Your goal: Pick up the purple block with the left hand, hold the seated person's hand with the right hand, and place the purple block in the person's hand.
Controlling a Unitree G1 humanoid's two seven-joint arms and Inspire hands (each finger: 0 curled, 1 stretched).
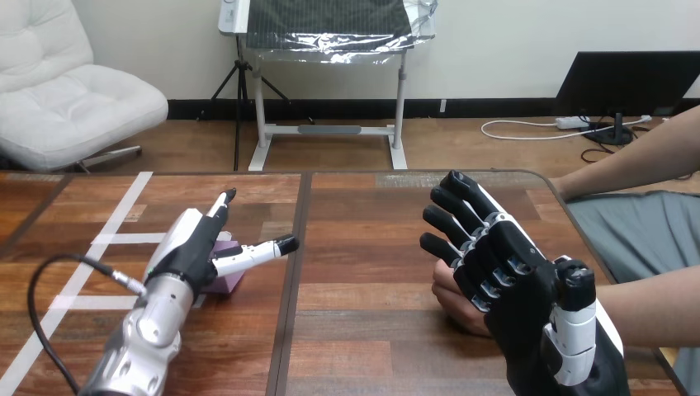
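Progress is at an early stage, and you should treat none of the three steps as complete. Your right hand stands over the person's hand at the right half of the table, its fingers straight and spread, pointing up and away from you. No finger or thumb is seen curled round the person's hand, so count the hold as not yet made. You cannot tell whether the two touch, since the robot hand hides most of the person's hand. Your left hand sits low over the purple block at the left half, fingers wide: one finger points forward and the thumb reaches right over the block. The block lies on the table, partly covered by the palm, and nothing closes on it, so the pick-up is not yet done, nor the placement that follows it. Judge the work left as: close on the block, close on the person's hand, carry the block across. The table is dark wood, with a seam running away from you between the two hands and white tape lines at the left. The surface between the hands carries nothing, which gives you free room for the transfer.
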